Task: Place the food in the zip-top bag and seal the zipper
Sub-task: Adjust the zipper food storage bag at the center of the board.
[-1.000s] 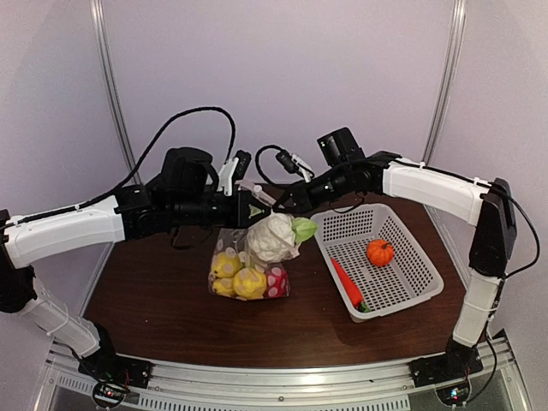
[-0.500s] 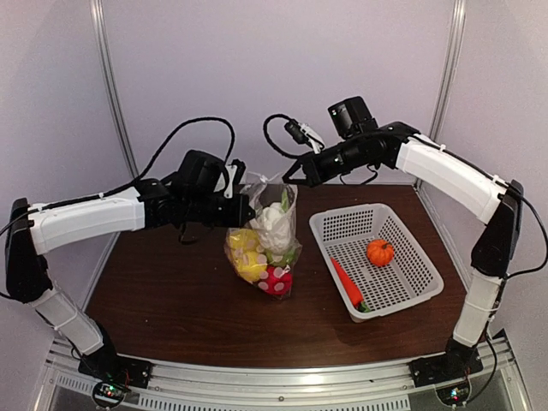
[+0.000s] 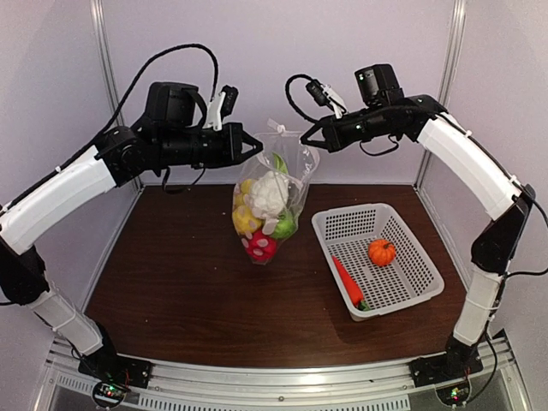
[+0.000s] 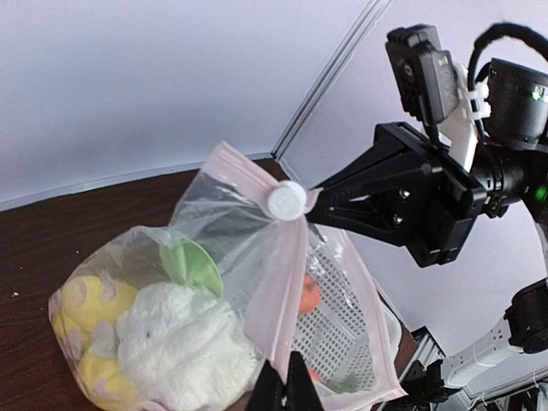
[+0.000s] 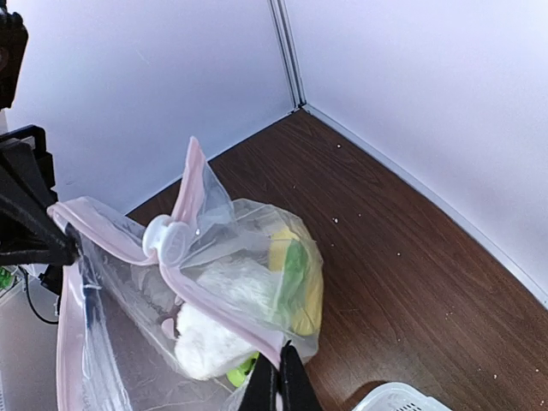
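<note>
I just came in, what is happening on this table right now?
Both arms hold the polka-dot zip-top bag up by its mouth edge: the left hand pinches one end, the right hand the other. Inside are the cauliflower, lemons and more. The pumpkin and the carrot lie in the white basket, not yet bagged. The zipper's state is unclear.

Zip-top bag (image 3: 272, 201) hangs between left tool (image 3: 256, 147) at 10 o'clock and right tool (image 3: 305, 137) at 2, cauliflower (image 3: 268, 193) inside; basket (image 3: 404, 276) at its 4 o'clock holds pumpkin (image 3: 381, 252) and carrot (image 3: 347, 282)
</note>
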`<action>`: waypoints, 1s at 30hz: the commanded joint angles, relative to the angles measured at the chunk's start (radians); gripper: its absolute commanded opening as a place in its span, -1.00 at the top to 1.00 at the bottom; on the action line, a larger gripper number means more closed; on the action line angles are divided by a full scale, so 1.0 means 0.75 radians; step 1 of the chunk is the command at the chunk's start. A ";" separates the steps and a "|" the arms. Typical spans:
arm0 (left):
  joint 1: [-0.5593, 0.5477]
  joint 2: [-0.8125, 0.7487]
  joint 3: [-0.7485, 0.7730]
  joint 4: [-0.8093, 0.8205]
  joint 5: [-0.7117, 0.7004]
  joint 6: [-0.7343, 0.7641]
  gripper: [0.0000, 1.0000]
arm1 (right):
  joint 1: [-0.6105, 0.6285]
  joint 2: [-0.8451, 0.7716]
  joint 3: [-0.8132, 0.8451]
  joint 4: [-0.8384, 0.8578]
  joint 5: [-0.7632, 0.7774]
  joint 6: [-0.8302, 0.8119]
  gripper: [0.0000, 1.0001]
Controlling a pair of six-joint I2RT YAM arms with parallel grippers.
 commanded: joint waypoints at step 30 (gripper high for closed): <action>0.116 0.138 0.105 -0.257 0.167 0.258 1.00 | -0.237 -0.530 -1.318 -0.059 0.223 -0.433 -0.18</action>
